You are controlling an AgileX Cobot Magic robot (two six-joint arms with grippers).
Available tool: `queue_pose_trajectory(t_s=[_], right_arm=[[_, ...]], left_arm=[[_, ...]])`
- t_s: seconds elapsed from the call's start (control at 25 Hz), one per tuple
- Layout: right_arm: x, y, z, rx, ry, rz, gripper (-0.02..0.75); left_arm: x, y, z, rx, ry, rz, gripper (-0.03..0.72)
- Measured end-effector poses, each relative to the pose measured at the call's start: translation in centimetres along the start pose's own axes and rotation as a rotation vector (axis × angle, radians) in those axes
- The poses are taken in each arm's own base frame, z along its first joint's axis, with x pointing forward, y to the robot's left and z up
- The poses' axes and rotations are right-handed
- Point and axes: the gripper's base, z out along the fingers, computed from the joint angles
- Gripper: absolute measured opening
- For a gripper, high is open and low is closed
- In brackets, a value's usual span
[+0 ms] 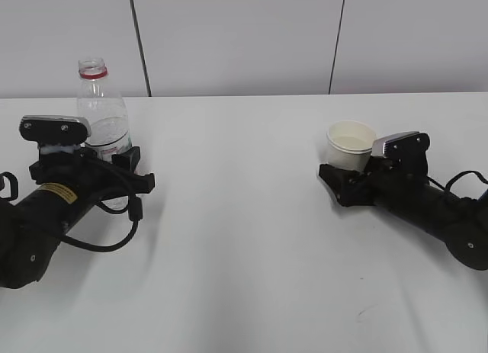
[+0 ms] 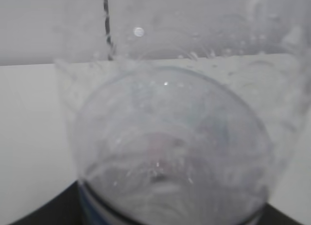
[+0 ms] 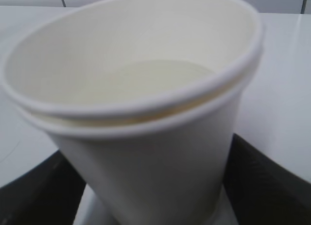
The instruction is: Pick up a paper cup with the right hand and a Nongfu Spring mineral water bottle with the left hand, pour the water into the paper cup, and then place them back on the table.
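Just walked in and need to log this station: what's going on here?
Two robot arms work on a white table. The left gripper is around an uncapped water bottle standing upright. The right gripper flanks a paper cup with its jaws apart. The cup stands on the table, seemingly with some water inside.

1. Behind my workspace stands a pale grey wall of flat panels.
2. Two thin dark seams run down the wall, splitting it into three panels.
3. The wall meets a wide white table along a straight horizontal edge.
4. Soft, even light leaves faint grey shadows on the table.
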Motion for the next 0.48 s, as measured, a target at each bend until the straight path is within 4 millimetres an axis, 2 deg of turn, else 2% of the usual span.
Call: queue_pose_trajectory(t_s=[0.48], right_arm=[[0.3, 0.3, -1.8, 0.067, 0.017, 0.028, 0.629]], left_arm=[[0.0, 0.0, 0.0, 0.0, 0.0, 0.0, 0.327]])
